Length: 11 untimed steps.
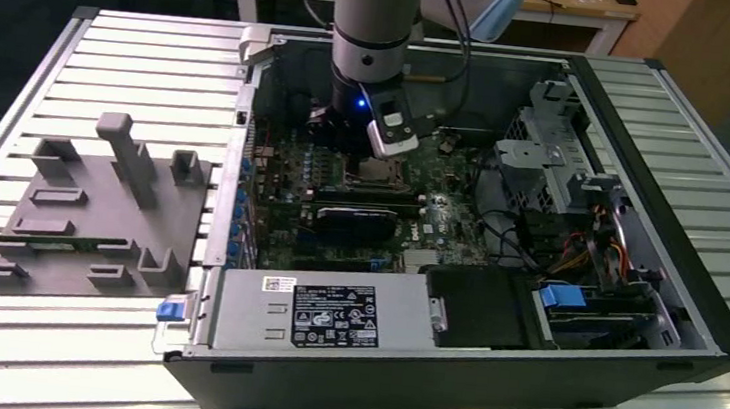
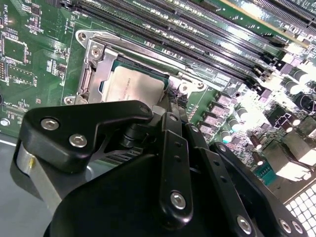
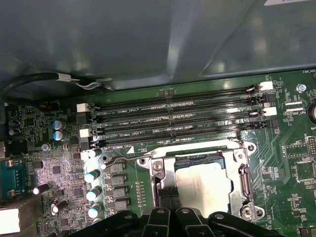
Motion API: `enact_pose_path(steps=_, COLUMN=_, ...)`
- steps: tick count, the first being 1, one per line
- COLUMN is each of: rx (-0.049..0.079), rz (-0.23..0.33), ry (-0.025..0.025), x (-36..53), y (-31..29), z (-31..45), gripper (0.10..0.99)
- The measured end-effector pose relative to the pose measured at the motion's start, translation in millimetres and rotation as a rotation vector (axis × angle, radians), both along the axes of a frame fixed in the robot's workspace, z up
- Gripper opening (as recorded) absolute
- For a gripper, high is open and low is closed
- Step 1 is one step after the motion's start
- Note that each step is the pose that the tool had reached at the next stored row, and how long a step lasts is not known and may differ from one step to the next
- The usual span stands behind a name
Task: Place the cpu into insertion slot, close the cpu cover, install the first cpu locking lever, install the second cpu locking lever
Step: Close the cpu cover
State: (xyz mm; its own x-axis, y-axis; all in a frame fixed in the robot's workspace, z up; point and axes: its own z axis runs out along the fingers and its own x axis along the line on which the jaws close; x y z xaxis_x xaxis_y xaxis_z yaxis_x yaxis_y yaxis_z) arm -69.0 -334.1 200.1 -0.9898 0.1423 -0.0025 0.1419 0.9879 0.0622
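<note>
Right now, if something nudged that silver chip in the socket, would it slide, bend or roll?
Probably none. The cpu looks like a flat, stiff metal-topped square, so bending or rolling seems unlikely. It sits framed by the cpu cover, which should stop sideways sliding. Its smooth top may be slippery.

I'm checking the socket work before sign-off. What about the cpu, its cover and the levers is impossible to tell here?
Second wrist view: the gripper covers one side of the cpu and cpu cover.
First wrist view: the gripper hides the cpu cover's adjoining edge.
Exterior view: the insertion slot is too small to show whether anything is latched.
</note>
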Motion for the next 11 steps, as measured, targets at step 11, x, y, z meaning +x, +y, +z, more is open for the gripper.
enact_pose_path(steps=11, rx=0.0, rz=0.0, ry=-0.0002, x=4.1, y=0.2, z=-0.1, gripper=0.102)
